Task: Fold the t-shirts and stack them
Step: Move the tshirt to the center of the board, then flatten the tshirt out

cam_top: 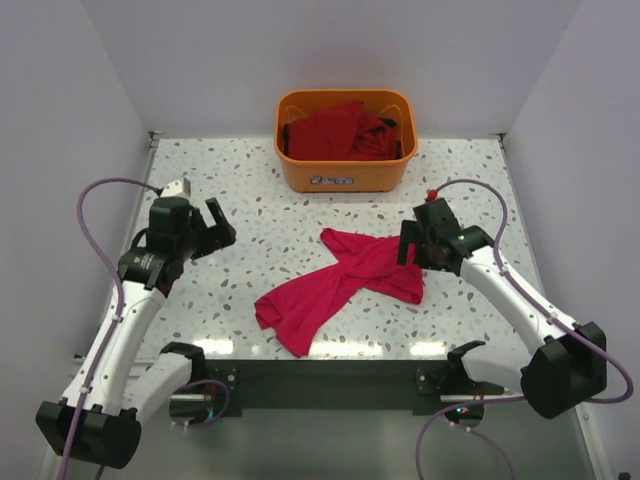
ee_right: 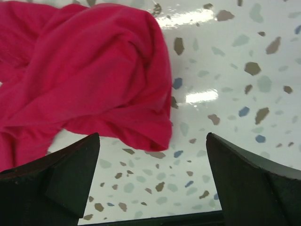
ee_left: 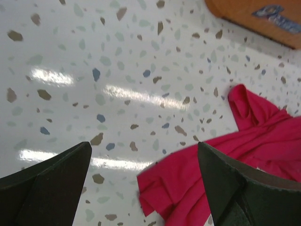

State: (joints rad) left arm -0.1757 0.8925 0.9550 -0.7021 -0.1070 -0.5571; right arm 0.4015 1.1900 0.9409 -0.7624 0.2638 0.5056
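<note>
Jaws gape on both sides of the crumpled t-shirt.

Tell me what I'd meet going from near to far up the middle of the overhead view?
First the black base bar → crumpled pinkish-red t-shirt on the table → orange basket, with darker red shirts piled inside it.

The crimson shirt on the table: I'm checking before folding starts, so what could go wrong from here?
1. The crimson shirt lies twisted in bunched layers. The open right claw, at its right end, may well pinch several layers and fail to spread it.
2. Its lower end lies close to the near edge of the table, so a pull that way could drag it off.
</note>
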